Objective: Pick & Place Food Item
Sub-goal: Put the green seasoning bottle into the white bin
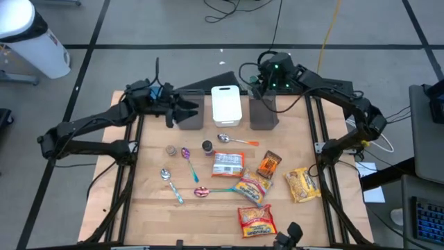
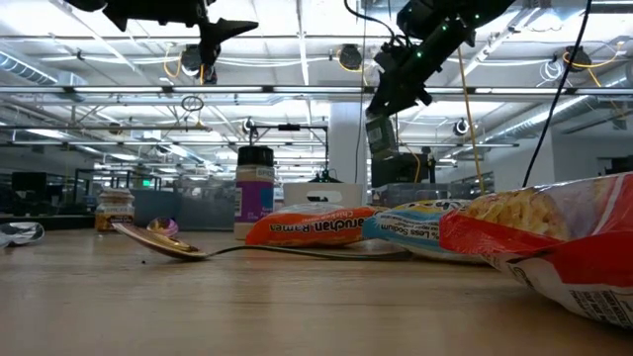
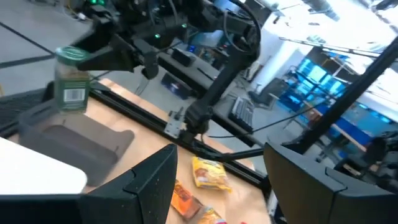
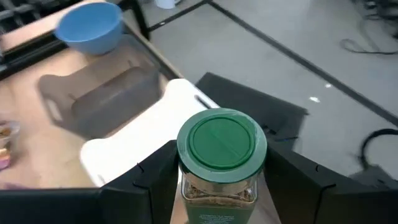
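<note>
High view: the wooden table (image 1: 215, 208) is seen from above, with the white bin (image 1: 226, 105) taken as landmark. Just right of it a grey bin (image 1: 263, 114) is hovered over by the right gripper (image 4: 219, 186), pinched on a green-lidded jar (image 4: 219, 158) — probably about to be dropped in. Left of it, the left gripper (image 3: 217, 180) is held spread, empty — likely just waiting.

Wooden table (image 1: 146, 201) bearing bins, spoons, snack packets.
</note>
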`<action>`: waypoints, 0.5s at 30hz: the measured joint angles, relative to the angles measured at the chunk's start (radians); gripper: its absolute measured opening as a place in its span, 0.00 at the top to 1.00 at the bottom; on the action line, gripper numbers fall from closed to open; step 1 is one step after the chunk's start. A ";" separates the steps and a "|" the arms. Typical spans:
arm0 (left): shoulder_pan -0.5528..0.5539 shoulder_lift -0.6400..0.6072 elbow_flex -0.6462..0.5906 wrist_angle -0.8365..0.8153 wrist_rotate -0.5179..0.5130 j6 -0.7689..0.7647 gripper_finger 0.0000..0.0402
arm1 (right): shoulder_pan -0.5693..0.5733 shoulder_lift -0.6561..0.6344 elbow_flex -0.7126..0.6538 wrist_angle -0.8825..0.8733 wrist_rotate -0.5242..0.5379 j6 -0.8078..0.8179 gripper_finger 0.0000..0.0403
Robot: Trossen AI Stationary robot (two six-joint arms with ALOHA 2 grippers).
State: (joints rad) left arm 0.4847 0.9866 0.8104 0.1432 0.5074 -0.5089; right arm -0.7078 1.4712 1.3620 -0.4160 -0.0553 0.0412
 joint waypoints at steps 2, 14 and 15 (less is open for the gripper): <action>0.000 -0.008 0.000 -0.007 -0.003 0.006 0.39 | -0.006 -0.008 -0.028 0.002 0.037 -0.001 0.52; -0.003 0.010 0.000 -0.009 -0.083 0.003 0.39 | 0.005 -0.053 -0.260 0.411 -0.022 0.102 0.52; -0.003 0.009 0.000 -0.005 -0.105 0.005 0.39 | 0.016 -0.050 -0.260 0.431 -0.026 0.095 0.52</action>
State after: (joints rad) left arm 0.4816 0.9955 0.8104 0.1381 0.4024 -0.5039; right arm -0.6920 1.4209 1.1019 0.0147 -0.0814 0.1360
